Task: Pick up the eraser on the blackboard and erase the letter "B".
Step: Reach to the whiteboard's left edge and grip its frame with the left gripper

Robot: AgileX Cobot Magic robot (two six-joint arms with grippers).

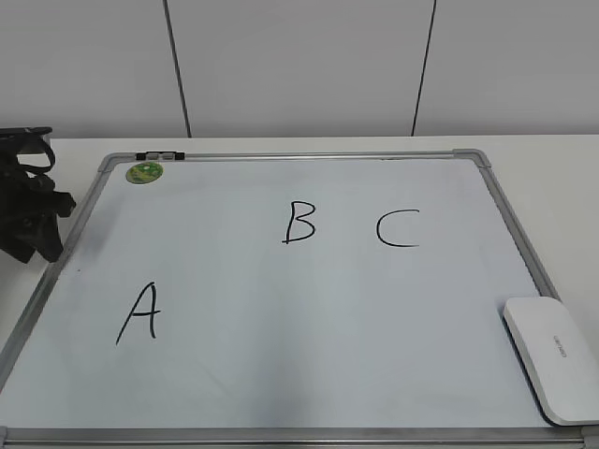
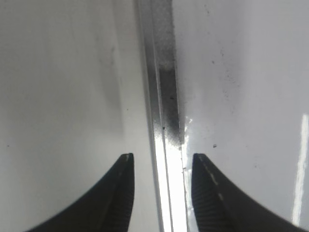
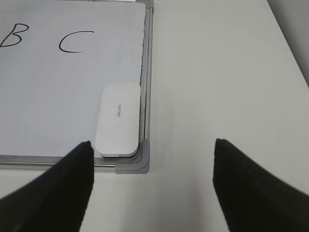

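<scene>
The white eraser (image 1: pixel 552 357) lies flat at the near right corner of the blackboard (image 1: pixel 309 374), a white board with a silver frame. It also shows in the right wrist view (image 3: pixel 118 120), against the right frame rail. The black letter "B" (image 1: pixel 299 223) is drawn mid-board, also seen in the right wrist view (image 3: pixel 10 36). My right gripper (image 3: pixel 152 159) is open and empty, over the bare table just below the board's corner. My left gripper (image 2: pixel 161 166) is open and empty, astride the board's left frame rail (image 2: pixel 161 111); it shows at the left edge of the exterior view (image 1: pixel 33 210).
A black "A" (image 1: pixel 138 313) is at the near left and a black "C" (image 1: pixel 398 229) right of the "B". A round green magnet (image 1: pixel 144 172) sits at the far left corner. White table surface (image 3: pixel 217 72) lies right of the board.
</scene>
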